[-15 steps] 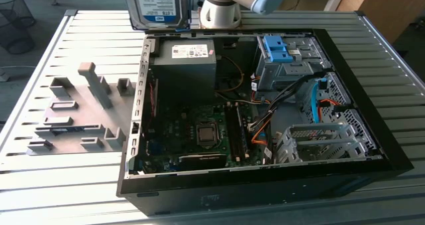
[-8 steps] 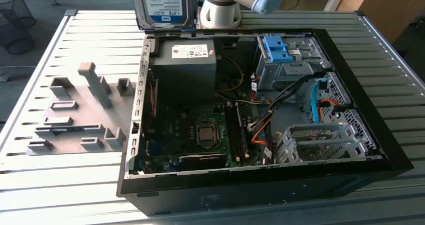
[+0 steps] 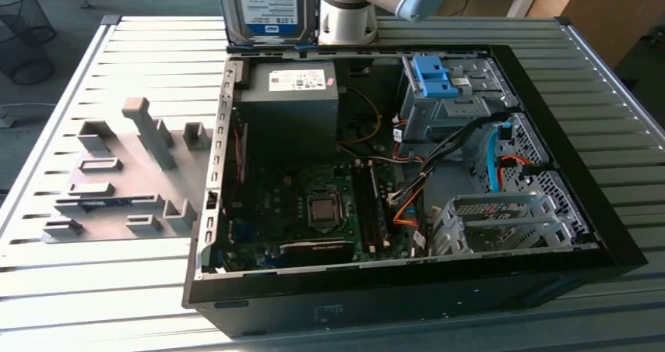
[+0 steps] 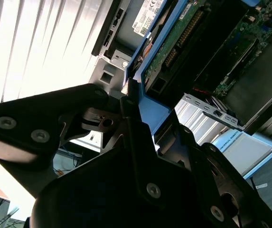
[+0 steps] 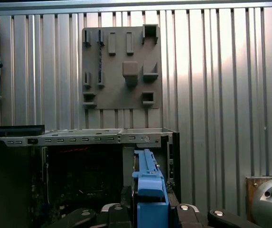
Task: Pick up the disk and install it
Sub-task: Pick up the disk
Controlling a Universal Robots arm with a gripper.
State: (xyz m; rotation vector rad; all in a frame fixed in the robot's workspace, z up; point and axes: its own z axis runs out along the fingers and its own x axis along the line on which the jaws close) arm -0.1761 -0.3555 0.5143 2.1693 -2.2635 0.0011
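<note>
Strong daylight rakes the slatted counter, which blows out to white glare in the second wrist view, leaving the hand a black silhouette. Inside the computer case lies deep shadow.

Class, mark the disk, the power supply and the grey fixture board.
The disk [image 3: 267, 5]: exterior view, its label.
The power supply [image 3: 286, 122]: exterior view, its grey top.
The fixture board [image 5: 114, 95]: first wrist view, a bare patch.

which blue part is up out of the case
The one on the disk, held upright in the gripper; the ribbed latch sits inside the case.
</note>
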